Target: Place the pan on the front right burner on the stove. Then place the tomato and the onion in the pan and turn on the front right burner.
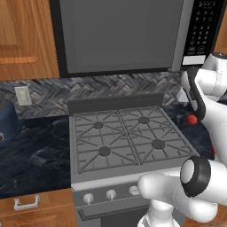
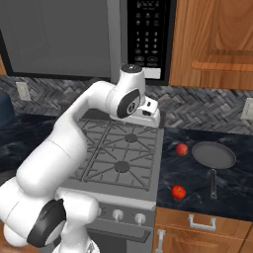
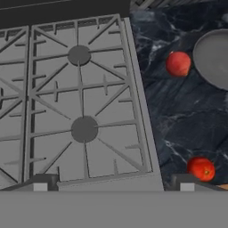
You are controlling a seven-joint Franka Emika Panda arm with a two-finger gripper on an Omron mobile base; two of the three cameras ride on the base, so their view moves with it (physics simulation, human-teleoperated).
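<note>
One pan [image 2: 214, 154], dark grey, empty, on the desk right of the stove [image 2: 118, 157], near the desk's rear, handle pointing to the front edge; front right burner [image 2: 122, 166] bare, one of four burners. Two round red items on the same desk, one [image 2: 182, 149] just beside the pan's left rim, one [image 2: 179, 192] near the front edge by the handle; which is tomato and which onion cannot be told, and a sweep toward the pan could knock the nearer one rolling. One end effector [image 3: 113, 187], above the stove's right side, fingertips set wide, holding nothing.
</note>
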